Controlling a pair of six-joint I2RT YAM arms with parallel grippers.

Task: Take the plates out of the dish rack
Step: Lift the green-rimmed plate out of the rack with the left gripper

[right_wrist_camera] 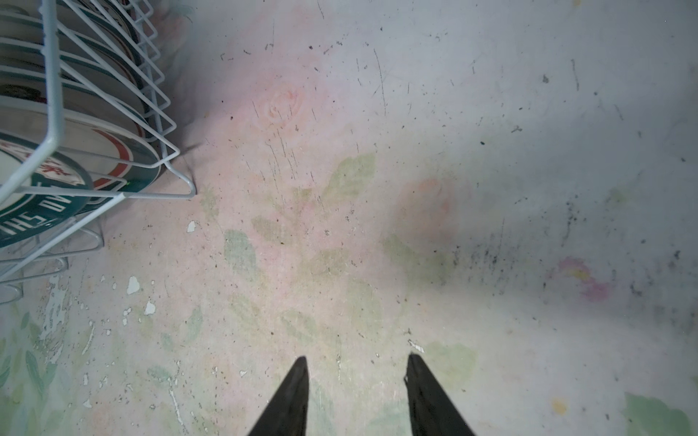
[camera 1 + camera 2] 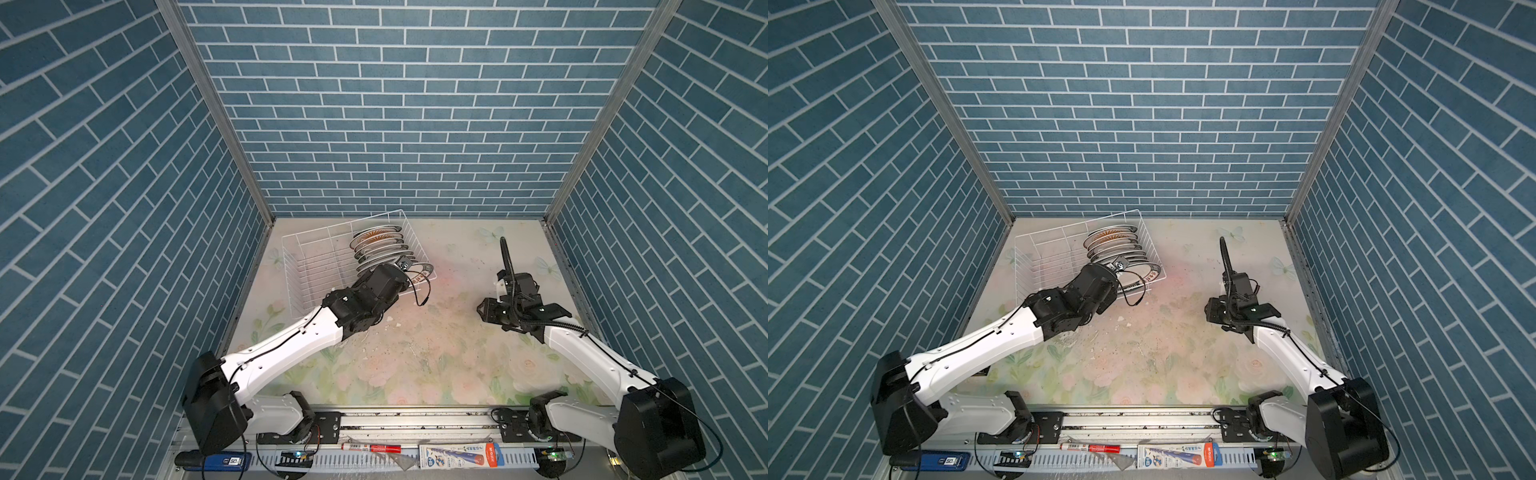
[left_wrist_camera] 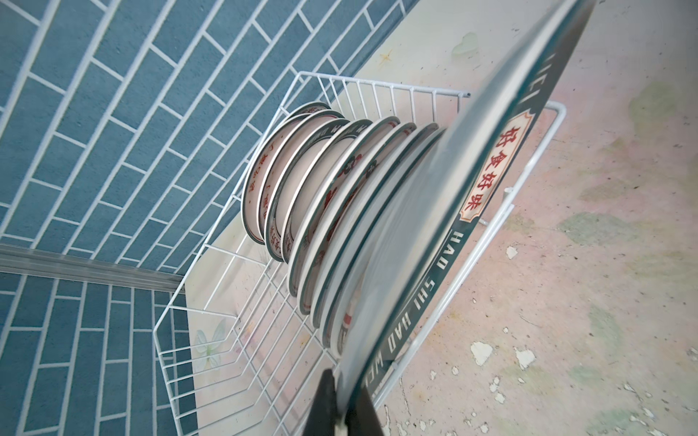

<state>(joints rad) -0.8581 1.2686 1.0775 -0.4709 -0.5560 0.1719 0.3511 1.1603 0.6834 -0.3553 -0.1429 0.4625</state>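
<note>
One plate (image 3: 423, 234) is clamped in the left gripper (image 3: 343, 396).

I'm working in a lab booth: printed blue-brick panels (image 2: 415, 104) hanging on aluminium framing (image 2: 219, 112), a mounting rail (image 2: 415, 419) edging the floral tabletop (image 2: 436, 365).

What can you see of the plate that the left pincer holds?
The plate is round, shallow and ceramic-looking. Its dark green rim bears white lettering and a cream label with red Chinese characters. It stands on edge, tilted, at the near end of the dish rack, inside the wires. The left pincer is shut on its rim.
</note>
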